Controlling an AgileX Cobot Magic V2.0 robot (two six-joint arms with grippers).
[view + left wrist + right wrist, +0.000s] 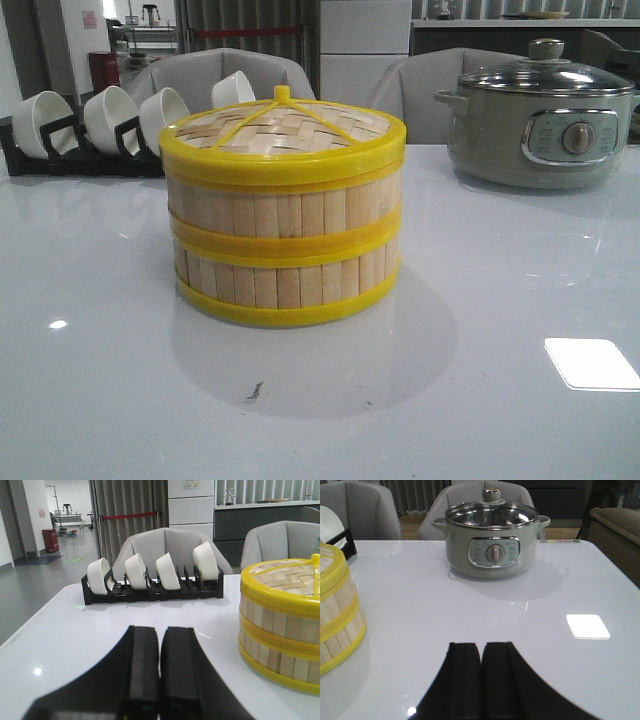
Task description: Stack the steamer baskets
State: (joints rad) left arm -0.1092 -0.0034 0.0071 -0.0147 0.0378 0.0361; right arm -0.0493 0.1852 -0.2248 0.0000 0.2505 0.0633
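Two steamer baskets (283,240) stand stacked one on the other in the middle of a glossy white table (120,400), their edges lined up. Each is a round, shallow ring of upright pale bamboo slats bound by bright yellow plastic rims; where the two meet, the rims form a thick yellow band around the waist of the stack. On top sits a flat lid (285,128) of woven bamboo strips, edged in yellow, with thin yellow ribs running to a small yellow knob at its centre.

Behind the stack, on the robot's left, a black rack (85,158) holds four smooth white bowls (167,570) tilted on edge. On the far right stands a grey-green electric pot (540,125) with a rounded body, a glass lid with a metal rim and knob, and a dial on a shiny front panel. Grey padded chairs (225,75) stand beyond the table.

The left gripper (160,670) shows matte black fingers pressed together with no gap between them, holding nothing, well above the table, with the stack off to one side and apart from it. The right gripper (481,680) is likewise fully closed and empty above bare tabletop, between the stack's side and a bright square reflection (587,626).
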